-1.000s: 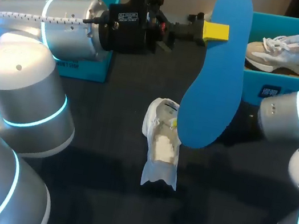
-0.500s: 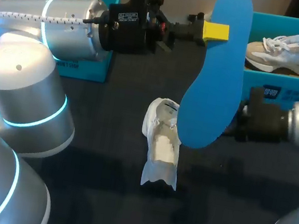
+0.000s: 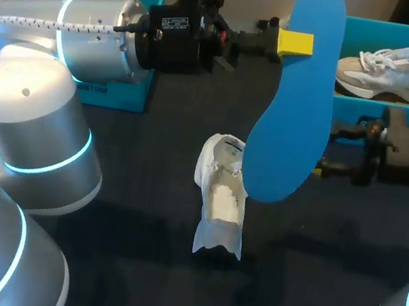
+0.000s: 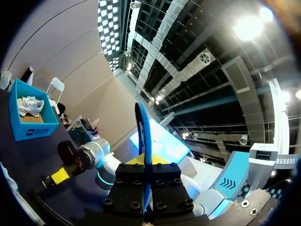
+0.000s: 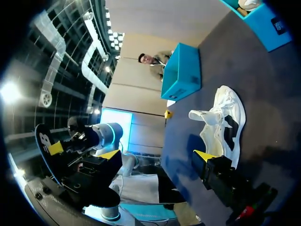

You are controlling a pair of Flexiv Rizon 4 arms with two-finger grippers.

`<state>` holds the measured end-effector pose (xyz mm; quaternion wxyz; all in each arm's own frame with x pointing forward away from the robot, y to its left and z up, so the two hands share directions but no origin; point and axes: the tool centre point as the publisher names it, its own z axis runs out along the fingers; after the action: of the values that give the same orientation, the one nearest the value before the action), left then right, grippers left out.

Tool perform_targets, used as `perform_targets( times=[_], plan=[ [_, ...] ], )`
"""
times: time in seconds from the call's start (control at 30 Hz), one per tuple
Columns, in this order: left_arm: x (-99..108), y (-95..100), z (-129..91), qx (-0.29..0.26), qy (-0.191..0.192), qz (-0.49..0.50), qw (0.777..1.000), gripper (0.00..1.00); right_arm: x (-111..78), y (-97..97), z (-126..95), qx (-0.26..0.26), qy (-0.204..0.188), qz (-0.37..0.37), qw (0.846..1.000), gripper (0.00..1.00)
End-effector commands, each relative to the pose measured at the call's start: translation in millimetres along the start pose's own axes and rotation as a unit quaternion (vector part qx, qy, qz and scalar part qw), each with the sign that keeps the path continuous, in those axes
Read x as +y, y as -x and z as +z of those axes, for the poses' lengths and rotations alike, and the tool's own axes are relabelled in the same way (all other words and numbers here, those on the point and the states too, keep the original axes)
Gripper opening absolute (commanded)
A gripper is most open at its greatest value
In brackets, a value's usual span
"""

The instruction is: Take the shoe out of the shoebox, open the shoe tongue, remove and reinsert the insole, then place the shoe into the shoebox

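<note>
My left gripper (image 3: 295,44) is shut on the upper part of a blue insole (image 3: 296,106) and holds it upright in the air over the table's middle. In the left wrist view the insole (image 4: 143,136) shows edge-on between the fingers. A white shoe (image 3: 220,191) lies on the dark table below it, tongue pulled open. My right gripper (image 3: 330,150) stands open just right of the insole, partly hidden behind it. In the right wrist view its fingers (image 5: 204,156) are spread wide, with the shoe (image 5: 223,122) ahead and the insole (image 5: 47,150) off to one side.
A teal shoebox (image 3: 385,117) at the back right holds a second white and beige shoe (image 3: 397,72). Another teal box (image 3: 124,91) stands at the back left, behind my left arm. The dark tabletop (image 3: 137,268) reaches to the near edge.
My right arm has turned and drawn its gripper back to the right, so the open fingers now show beside the insole. The left arm, insole and shoe have not moved.
</note>
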<state>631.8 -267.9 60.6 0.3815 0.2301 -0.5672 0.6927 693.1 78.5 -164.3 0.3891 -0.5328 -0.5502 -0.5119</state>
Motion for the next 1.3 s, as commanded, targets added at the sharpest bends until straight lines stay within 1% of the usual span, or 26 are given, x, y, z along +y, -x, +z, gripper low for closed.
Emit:
perform_targets(
  times=[0.03, 0.1, 0.13, 0.4, 0.5, 0.57, 0.6, 0.63, 0.77, 0.8, 0.83, 0.87, 0.97, 1.03, 1.13, 1.17, 1.2, 1.23, 1.27, 1.3],
  plan=[
    [1, 0.0, 0, -0.001, 0.000, 0.000, 1.000, 0.00, -0.9, -4.5, -16, 0.003, -0.004, 0.001, 1.000, 1.00],
    [1, 0.0, 0, -0.001, 0.000, 0.000, 1.000, 0.00, 1.2, -7.5, -19, -0.015, -0.004, 0.007, 1.000, 1.00],
    [1, 0.0, 0, -0.001, 0.000, 0.000, 1.000, 0.00, 1.9, -8.6, -19, -0.004, -0.011, 0.017, 1.000, 1.00],
    [1, 0.0, 0, -0.001, 0.000, 0.000, 1.000, 0.00, 1.9, -8.6, -19, -0.004, -0.011, 0.017, 1.000, 1.00],
    [1, 3.9, -5, -0.007, 0.018, 0.045, 0.999, 0.00, 1.9, -8.6, -19, -0.004, -0.011, 0.017, 1.000, 1.00],
    [0, 5.0, -10, -0.014, 0.021, 0.081, 0.996, 0.00, 1.9, -8.6, -19, -0.004, -0.011, 0.017, 1.000, 1.00],
    [0, 5.8, -13, -0.008, 0.033, 0.104, 0.994, 0.00, 1.9, -8.6, -19, -0.004, -0.011, 0.017, 1.000, 1.00],
    [0, 5.8, -15, -0.008, 0.027, 0.117, 0.993, 0.00, 1.9, -8.6, -19, -0.004, -0.011, 0.017, 1.000, 1.00],
    [1, 9.5, -25, -0.005, 0.030, 0.191, 0.981, 0.00, 1.9, -8.6, -19, -0.004, -0.011, 0.017, 1.000, 1.00],
    [2, 12.0, -30, -0.005, 0.042, 0.234, 0.971, 0.00, 1.9, -8.6, -19, -0.004, -0.011, 0.017, 1.000, 1.00],
    [2, 13.6, -33, -0.003, 0.035, 0.251, 0.967, 0.00, 1.9, -8.6, -19, -0.004, -0.011, 0.017, 1.000, 1.00],
    [2, 15.2, -36, 0.001, 0.048, 0.289, 0.956, 0.00, 1.9, -8.6, -19, -0.004, -0.011, 0.017, 1.000, 1.00],
    [5, 21.5, -44, 0.015, 0.063, 0.363, 0.930, 0.00, 1.9, -8.6, -19, -0.004, -0.011, 0.017, 1.000, 1.00],
    [5, 29.8, -50, 0.016, 0.084, 0.434, 0.897, 0.00, 1.9, -8.6, -19, -0.004, -0.011, 0.017, 1.000, 1.00],
    [5, 39.4, -55, 0.018, 0.099, 0.522, 0.847, 0.00, 1.9, -8.6, -19, -0.004, -0.011, 0.017, 1.000, 1.00],
    [5, 42.8, -56, 0.025, 0.112, 0.565, 0.817, 0.00, 1.9, -8.6, -19, -0.004, -0.011, 0.017, 1.000, 1.00],
    [6, 44.9, -57, 0.028, 0.119, 0.575, 0.809, 0.00, 1.9, -8.6, -19, -0.004, -0.011, 0.017, 1.000, 1.00],
    [6, 47.3, -56, 0.032, 0.116, 0.610, 0.783, 0.00, 1.9, -8.6, -19, -0.004, -0.011, 0.017, 1.000, 1.00],
    [6, 49.7, -57, 0.039, 0.123, 0.635, 0.761, 0.00, 1.9, -8.6, -19, -0.004, -0.011, 0.017, 1.000, 1.00],
    [7, 52.2, -57, 0.047, 0.133, 0.663, 0.735, 0.00, 1.9, -8.6, -19, -0.004, -0.011, 0.017, 1.000, 1.00]
  ],
)
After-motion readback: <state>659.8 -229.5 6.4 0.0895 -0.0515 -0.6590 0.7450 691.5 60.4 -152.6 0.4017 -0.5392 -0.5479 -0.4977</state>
